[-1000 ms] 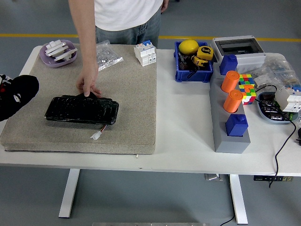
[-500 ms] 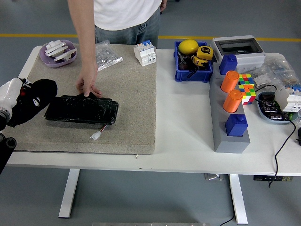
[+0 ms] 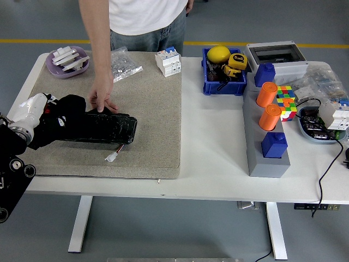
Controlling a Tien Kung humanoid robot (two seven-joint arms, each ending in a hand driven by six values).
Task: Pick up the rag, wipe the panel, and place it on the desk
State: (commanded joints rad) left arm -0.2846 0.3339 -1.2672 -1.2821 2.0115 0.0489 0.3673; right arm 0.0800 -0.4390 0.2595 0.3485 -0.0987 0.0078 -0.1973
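From the head view we see our left hand point(image 3: 61, 121), a black shape, lying over the left end of the black panel point(image 3: 103, 129); whether its fingers grip anything, we cannot tell. No rag is clear to us. The panel lies on the grey mat point(image 3: 147, 109), long axis running left to right, with bare mat to its right. A person's hand point(image 3: 102, 98) presses the panel's far edge.

Even, bright overhead light fills the scene, and shadows stay soft and short. Just right of the left hand point(image 3: 62, 121), the black panel point(image 3: 103, 129) shows small glints of glare. Focus is sharp throughout, with no motion blur.
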